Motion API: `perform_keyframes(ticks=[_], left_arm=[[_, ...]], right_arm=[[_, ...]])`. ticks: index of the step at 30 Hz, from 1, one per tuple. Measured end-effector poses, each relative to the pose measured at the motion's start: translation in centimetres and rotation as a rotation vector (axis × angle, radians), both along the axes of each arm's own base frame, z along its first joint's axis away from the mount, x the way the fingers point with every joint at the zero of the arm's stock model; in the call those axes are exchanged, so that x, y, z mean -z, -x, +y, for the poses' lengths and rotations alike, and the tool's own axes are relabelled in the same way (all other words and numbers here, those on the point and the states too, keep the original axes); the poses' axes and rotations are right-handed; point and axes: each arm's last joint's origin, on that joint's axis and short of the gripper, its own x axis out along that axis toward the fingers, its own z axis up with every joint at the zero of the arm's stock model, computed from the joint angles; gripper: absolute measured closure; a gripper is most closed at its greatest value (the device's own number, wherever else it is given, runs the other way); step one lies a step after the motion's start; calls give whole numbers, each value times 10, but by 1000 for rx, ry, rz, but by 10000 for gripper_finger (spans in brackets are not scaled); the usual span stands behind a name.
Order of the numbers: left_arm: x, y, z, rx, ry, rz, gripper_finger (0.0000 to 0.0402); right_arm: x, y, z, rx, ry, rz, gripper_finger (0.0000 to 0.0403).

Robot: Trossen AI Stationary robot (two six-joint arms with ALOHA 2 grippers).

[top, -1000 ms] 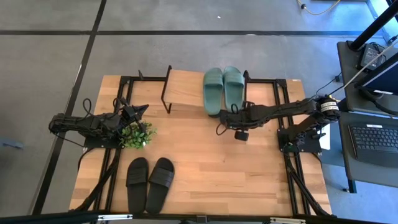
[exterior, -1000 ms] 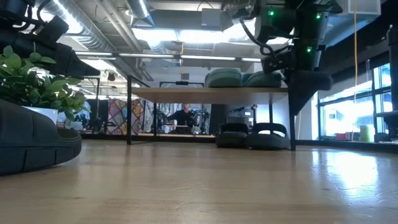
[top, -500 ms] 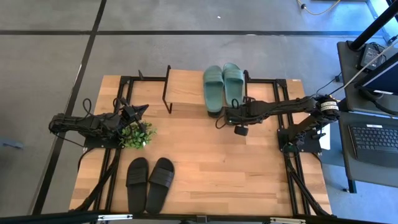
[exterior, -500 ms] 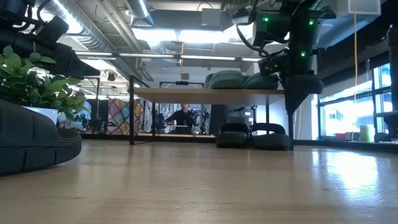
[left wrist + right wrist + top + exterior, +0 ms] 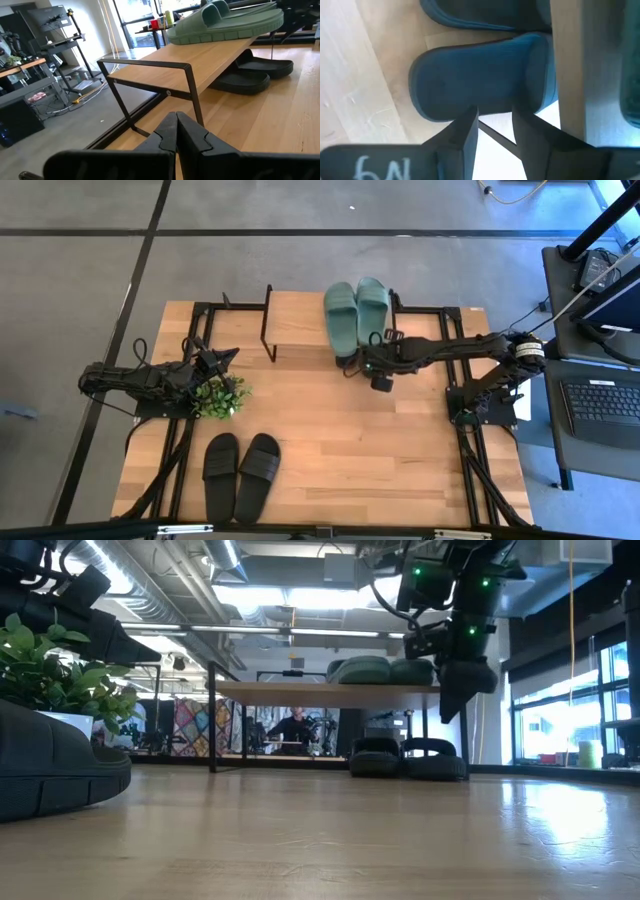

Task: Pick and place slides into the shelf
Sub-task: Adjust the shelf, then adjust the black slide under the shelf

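The shelf (image 5: 300, 320) stands at the table's far side. A sage-green pair of slides (image 5: 355, 318) lies on its plank top, heels overhanging the near edge. A black pair (image 5: 405, 758) rests on the table under the plank. Another black pair (image 5: 240, 470) lies sole down at the near left. My right gripper (image 5: 349, 366) is open and slants down at the heel of a green slide (image 5: 480, 85). My left gripper (image 5: 228, 357) waits shut at the table's left, by the plant. My right gripper's fingertips (image 5: 470, 120) stand at the heel end (image 5: 485, 107) of a green slide, coming from the near side and slanting down. Nothing lies between the fingers. Whether they touch the heel, I cannot tell.
A small potted plant (image 5: 220, 395) stands just in front of my left gripper. The shelf's thin black frame (image 5: 190, 85) runs below the plank. Bare tabletop (image 5: 400, 450) lies between the shelf and the near right edge.
My right gripper has gone toward the table's far edge, up to the green slides' heels, tipping a little as it went. The green pair now lies slightly farther toward the far edge on the plank.
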Motion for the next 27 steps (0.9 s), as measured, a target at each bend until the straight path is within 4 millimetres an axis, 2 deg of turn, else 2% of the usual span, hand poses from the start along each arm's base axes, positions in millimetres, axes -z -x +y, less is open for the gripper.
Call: perform_keyframes(ticks=[6,11,16,21,27], left_arm=[[0,0,0,0,0,0,401],[0,0,0,0,0,0,401],[0,0,0,0,0,0,401],[0,0,0,0,0,0,401],[0,0,0,0,0,0,401]], right_arm=[[0,2,-8,28,0,0,281],[-2,2,-7,48,-2,-21,281],[-10,4,10,45,-50,-79,281],[-12,0,32,-41,-301,-152,281],[14,-1,45,-104,-341,-195,281]])
